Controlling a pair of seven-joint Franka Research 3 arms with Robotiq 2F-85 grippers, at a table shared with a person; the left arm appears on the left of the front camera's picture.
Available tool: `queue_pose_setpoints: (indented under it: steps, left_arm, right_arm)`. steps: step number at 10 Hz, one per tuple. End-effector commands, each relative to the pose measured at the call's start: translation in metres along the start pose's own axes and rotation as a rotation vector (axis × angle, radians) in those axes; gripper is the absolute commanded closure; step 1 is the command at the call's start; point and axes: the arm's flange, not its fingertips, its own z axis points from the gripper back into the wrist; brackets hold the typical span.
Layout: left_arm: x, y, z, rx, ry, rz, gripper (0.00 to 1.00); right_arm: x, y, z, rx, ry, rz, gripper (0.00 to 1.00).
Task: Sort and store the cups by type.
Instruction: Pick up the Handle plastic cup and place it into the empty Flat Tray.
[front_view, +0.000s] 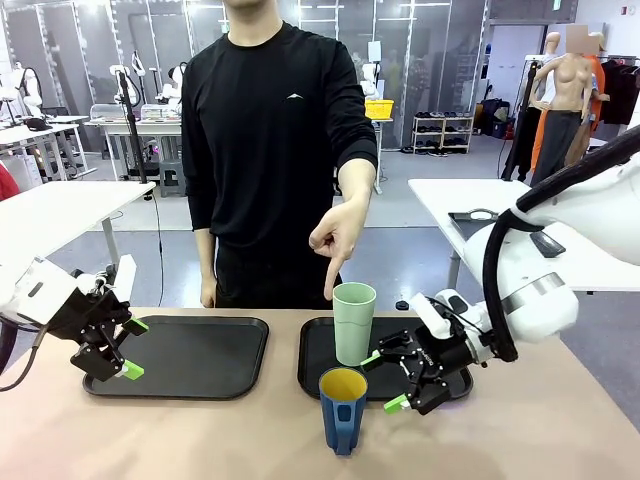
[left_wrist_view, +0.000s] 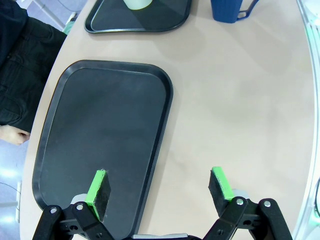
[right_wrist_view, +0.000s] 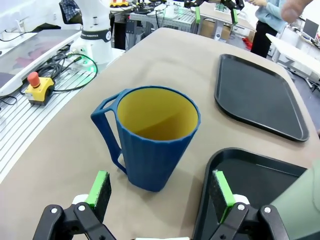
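- Nearest the front camera stands the dark blue mug (front_view: 342, 410), ribbed, yellow inside, upright on the bare tan table (front_view: 520, 440) just in front of the right-hand black tray (front_view: 312, 365); in the front view its handle faces the camera.
- Right gripper (front_view: 384, 382) hovers beside the mug, over the right tray's near edge, its jaws spread wide and empty; the right wrist view shows the mug (right_wrist_view: 152, 135) just beyond the green pads (right_wrist_view: 99, 187), touching neither, with its handle pointing to the left of that picture.
- Pale mint-green tumbler (front_view: 353, 323) stands upright on the right tray, behind the mug and a little to its right; its side fills the lower right corner of the right wrist view (right_wrist_view: 300, 200).
- Person in a black long-sleeved top stands at the far side of the table, one hand (front_view: 335, 240) pointing a finger straight down just above the tumbler's rim.
- Left gripper (front_view: 134, 348) hangs over the near left corner of the left-hand black tray (front_view: 215, 355), jaws wide apart with nothing between them; in the left wrist view one pad (left_wrist_view: 98, 187) sits over that tray (left_wrist_view: 100, 130) and the other over bare table.
- Small pale mark shows on the chest of the black top, too small to read; no other writing is legible on the cups or trays.
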Motion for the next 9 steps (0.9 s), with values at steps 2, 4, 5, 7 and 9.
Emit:
queue_pose_setpoints:
  steps: [2, 4, 5, 7, 9]
  left_arm:
    - [0.000, -0.001, 0.000, 0.016, 0.013, -0.004, 0.00]
    - [0.000, -0.001, 0.000, 0.016, 0.013, -0.004, 0.00]
    - [0.000, -0.001, 0.000, 0.016, 0.013, -0.004, 0.00]
    - [0.000, -0.001, 0.000, 0.016, 0.013, -0.004, 0.00]
    - [0.000, -0.001, 0.000, 0.016, 0.013, -0.004, 0.00]
  right_arm:
    - [0.000, -0.012, -0.023, 0.010, -0.011, -0.027, 0.00]
    - [0.000, -0.012, -0.037, 0.030, -0.027, -0.035, 0.00]
    - [-0.002, -0.013, -0.044, 0.045, -0.042, -0.029, 0.00]
    - [-0.004, -0.016, -0.053, 0.062, -0.059, -0.036, 0.00]
    - [-0.004, -0.016, -0.060, 0.091, -0.071, -0.035, 0.00]
